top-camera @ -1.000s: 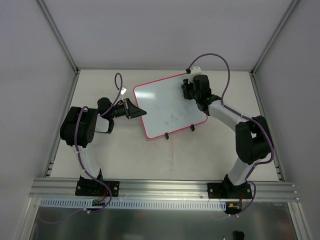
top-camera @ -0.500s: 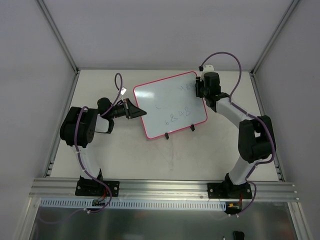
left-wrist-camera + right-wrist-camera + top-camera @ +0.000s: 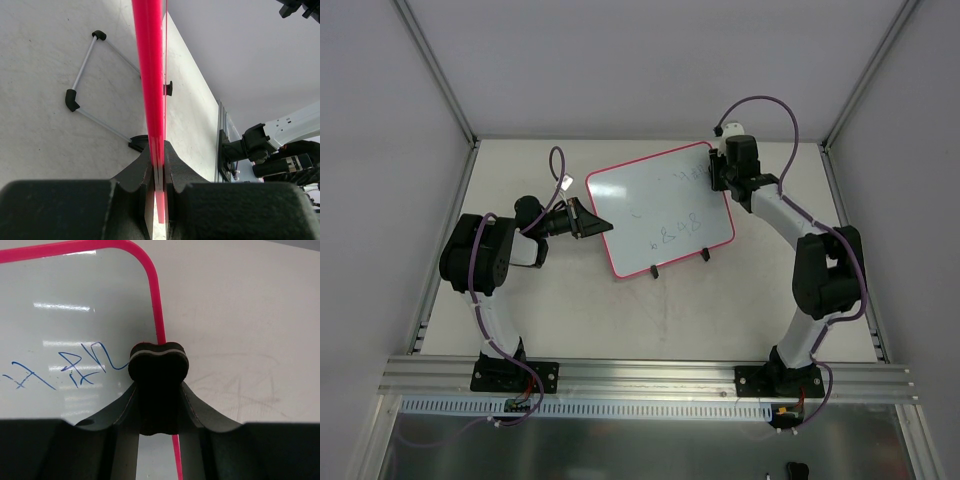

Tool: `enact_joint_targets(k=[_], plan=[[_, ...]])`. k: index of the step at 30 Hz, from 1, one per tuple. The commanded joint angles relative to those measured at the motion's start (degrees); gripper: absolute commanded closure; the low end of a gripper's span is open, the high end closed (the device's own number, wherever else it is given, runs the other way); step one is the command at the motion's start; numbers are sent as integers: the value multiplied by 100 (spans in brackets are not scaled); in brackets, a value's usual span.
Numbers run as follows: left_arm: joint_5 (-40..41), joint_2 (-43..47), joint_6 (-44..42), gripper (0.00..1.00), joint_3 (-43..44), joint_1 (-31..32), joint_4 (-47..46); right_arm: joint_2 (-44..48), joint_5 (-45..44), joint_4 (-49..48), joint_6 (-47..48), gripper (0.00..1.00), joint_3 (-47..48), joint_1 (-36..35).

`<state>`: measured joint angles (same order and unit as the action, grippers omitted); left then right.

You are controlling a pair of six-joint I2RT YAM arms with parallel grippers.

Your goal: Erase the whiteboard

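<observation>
Right fingers point(image 3: 121, 412), clamped on the eraser point(image 3: 158, 364), have slid to the far right corner of the whiteboard point(image 3: 75, 305); left fingers point(image 3: 132, 174) pinch its rim

Blue writing point(image 3: 80, 365) on the whiteboard point(image 3: 75, 285) runs up to the eraser, unreadable from above

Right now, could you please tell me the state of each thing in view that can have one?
whiteboard: not erased, blue writing by its far right corner and near edge; left edge clamped.
left end effector: shut on the whiteboard's pink frame.
right end effector: shut on the eraser.
eraser: gripped, over the whiteboard's right frame beside the writing.
</observation>
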<state>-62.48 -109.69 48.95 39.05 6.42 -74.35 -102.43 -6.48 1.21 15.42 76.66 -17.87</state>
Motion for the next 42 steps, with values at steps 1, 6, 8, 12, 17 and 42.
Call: enact_joint_targets(k=[1,6,8,12,17,42], plan=[[-344,185,-483,100,-73,88,-2198,-181,331,212,93,100,261,-33],[-353,185,-465,100,-55,88,-2198,-242,587,634,119,100,639,-85],[-353,185,-456,100,-55,88,-2198,-216,788,670,119,100,648,-138],[-353,185,-456,100,-55,97,-2198,-233,885,775,75,100,709,-374],[-362,193,-456,100,-55,114,-2198,-347,728,837,84,100,832,-867],[-379,290,-492,100,-117,114,-2198,-1060,234,1399,-39,100,1686,-2397]])
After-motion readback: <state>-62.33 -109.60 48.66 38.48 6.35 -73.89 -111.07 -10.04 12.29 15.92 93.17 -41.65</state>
